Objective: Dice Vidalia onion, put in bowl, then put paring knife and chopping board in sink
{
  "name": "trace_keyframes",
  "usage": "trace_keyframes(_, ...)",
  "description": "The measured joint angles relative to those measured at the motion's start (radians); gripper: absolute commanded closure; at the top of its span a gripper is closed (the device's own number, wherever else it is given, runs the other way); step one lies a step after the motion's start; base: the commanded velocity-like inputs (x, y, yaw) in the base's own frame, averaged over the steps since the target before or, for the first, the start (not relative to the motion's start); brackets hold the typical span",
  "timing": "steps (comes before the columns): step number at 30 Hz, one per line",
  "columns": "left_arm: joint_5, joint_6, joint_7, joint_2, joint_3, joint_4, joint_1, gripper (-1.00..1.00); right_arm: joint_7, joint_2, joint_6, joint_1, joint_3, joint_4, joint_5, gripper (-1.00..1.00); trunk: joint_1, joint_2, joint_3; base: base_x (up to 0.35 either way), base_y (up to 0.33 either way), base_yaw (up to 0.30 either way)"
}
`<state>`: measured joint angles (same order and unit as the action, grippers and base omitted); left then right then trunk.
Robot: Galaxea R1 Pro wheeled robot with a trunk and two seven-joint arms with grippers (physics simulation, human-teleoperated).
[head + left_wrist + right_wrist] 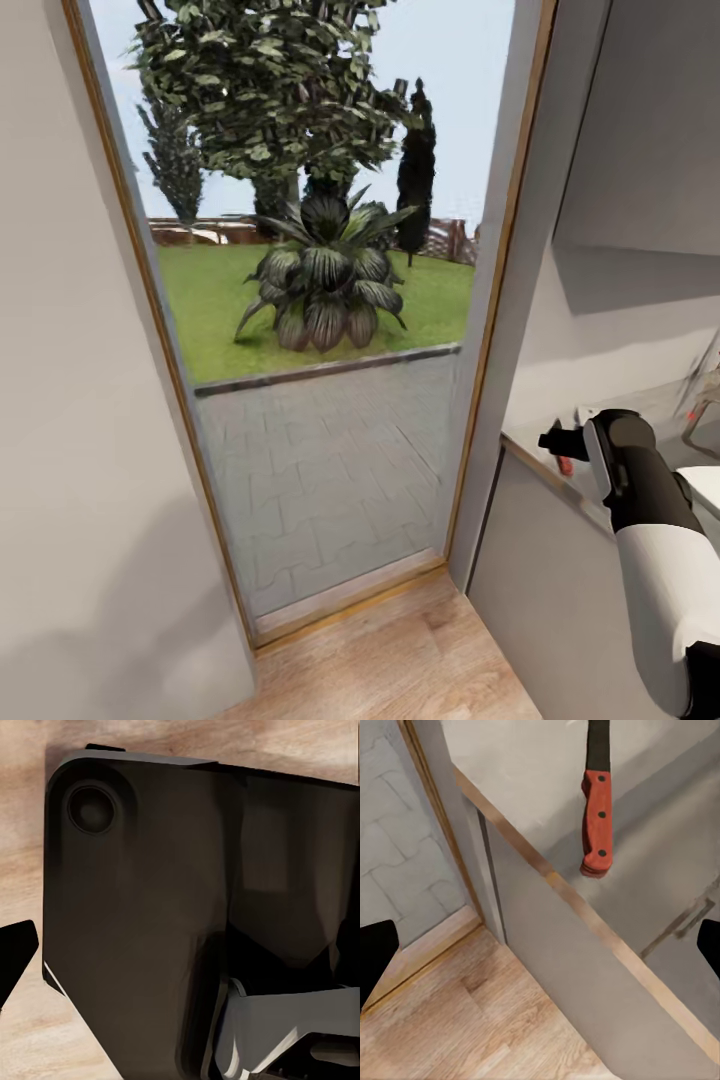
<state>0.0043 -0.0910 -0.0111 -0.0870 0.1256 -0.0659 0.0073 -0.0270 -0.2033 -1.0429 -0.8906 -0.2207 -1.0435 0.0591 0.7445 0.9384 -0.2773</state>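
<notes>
The paring knife (597,817), dark-bladed with a red-orange handle, lies flat on the grey countertop (675,862) near its end by the wall. In the head view the paring knife (564,464) is a small red spot just behind my right gripper (552,440). That right gripper (540,952) hovers open in front of the countertop's light wood edge, short of the knife and holding nothing. Over the wooden floor, beside the robot's dark base, one fingertip (15,960) of my left gripper sits wide to the side. The Vidalia onion, chopping board, bowl and sink are out of view.
A tall glass door (320,400) with a wood frame faces a paved yard and garden plants. The grey cabinet front (560,600) drops below the countertop (650,410), with a wall cabinet (650,120) overhead. Blurred objects (702,410) sit at the counter's right edge.
</notes>
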Motion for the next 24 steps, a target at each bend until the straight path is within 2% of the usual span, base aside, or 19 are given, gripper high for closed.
trace_keyframes(6, 0.000, 0.000, 0.000, 0.000, 0.000, 0.000, 0.000, -1.00, 0.000, -0.002, 0.000, 0.000, 0.000, 0.000, 0.000, -1.00, 0.000, 0.000, 0.000, 0.280, 0.000, 0.000)
trace_keyframes(18, 0.000, 0.000, 0.000, 0.001, 0.000, 0.000, 0.000, -1.00, 0.001, -0.002, 0.000, 0.000, -0.006, 0.000, 0.000, -1.00, 0.001, 0.000, 0.000, 0.021, 0.000, 0.000)
trace_keyframes(22, 0.000, 0.000, 0.000, 0.001, 0.000, 0.000, 0.000, -1.00, 0.001, -0.005, 0.000, 0.000, -0.020, 0.004, 0.000, -1.00, 0.001, 0.000, 0.000, 0.001, 0.000, 0.000)
trace_keyframes(24, 0.000, 0.000, 0.000, 0.001, 0.000, 0.000, 0.000, -1.00, 0.001, -0.014, 0.000, 0.000, -0.039, 0.013, 0.001, -1.00, 0.001, 0.000, 0.000, 0.000, 0.000, 0.000)
